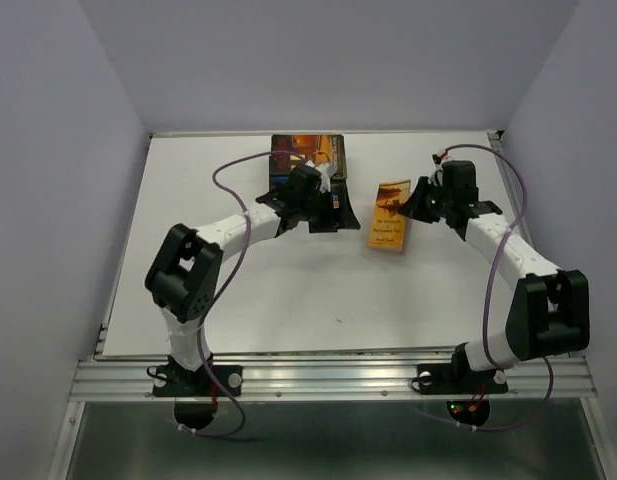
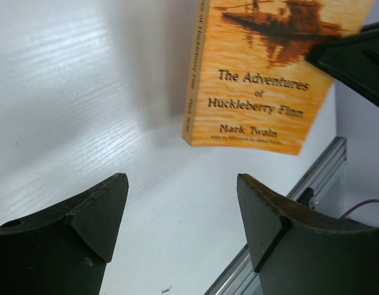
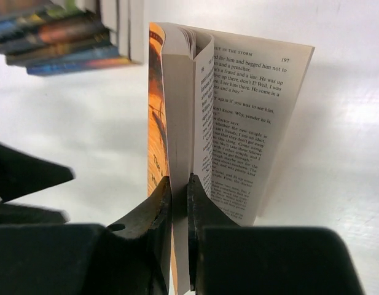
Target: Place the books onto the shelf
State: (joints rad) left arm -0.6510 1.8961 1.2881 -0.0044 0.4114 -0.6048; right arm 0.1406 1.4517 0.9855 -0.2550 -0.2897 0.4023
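table [image 1: 288, 290]: white top; rail [image 1: 328, 378]: ribbed aluminium along its near edge; walls [image 1: 328, 60]: pale grey, three sides

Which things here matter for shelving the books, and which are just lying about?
Job: orange Huckleberry Finn book, clamped in right gripper; stack of books; open left gripper.
Just there: purple cable, aluminium rail, white table.

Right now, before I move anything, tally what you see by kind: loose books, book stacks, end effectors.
Loose books: 1, the orange book clamped in the right end effector
Book stacks: 1, the book stack at the back, copies uncountable
End effectors: 2, the left end effector open
Total: 4
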